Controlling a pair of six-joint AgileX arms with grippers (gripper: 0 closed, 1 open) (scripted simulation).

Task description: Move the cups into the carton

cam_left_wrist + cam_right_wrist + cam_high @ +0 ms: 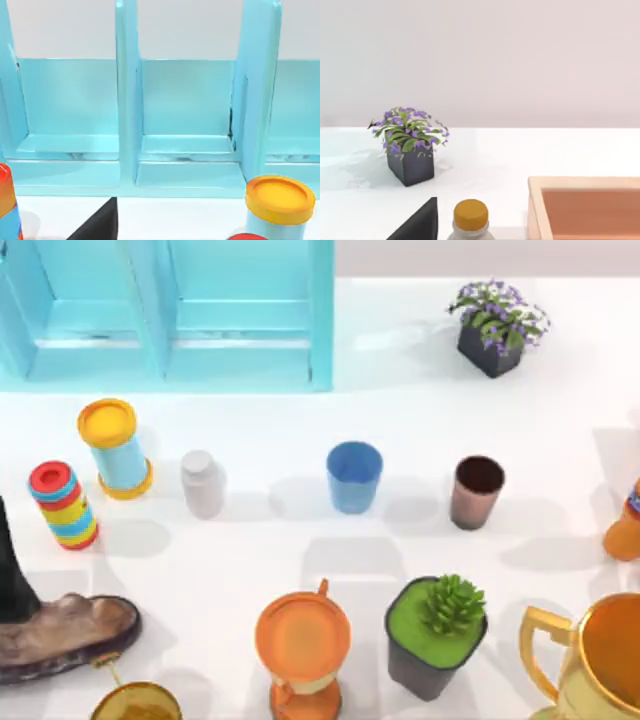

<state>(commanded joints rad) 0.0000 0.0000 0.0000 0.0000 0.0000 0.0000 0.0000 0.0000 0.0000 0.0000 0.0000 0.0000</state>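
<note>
We've moved nothing yet: blue cup [354, 476] and copper cup [476, 491] stand upright mid-table, well apart, easy single grabs, carton [240, 315] at the far edge's left; can't tell either gripper's opening

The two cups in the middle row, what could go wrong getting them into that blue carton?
The blue cup and the copper-brown cup stand upright amid clutter: a reach could tip the white bottle or the succulent pot. The light blue carton has upright dividers, so a cup might catch on one and topple.
</note>
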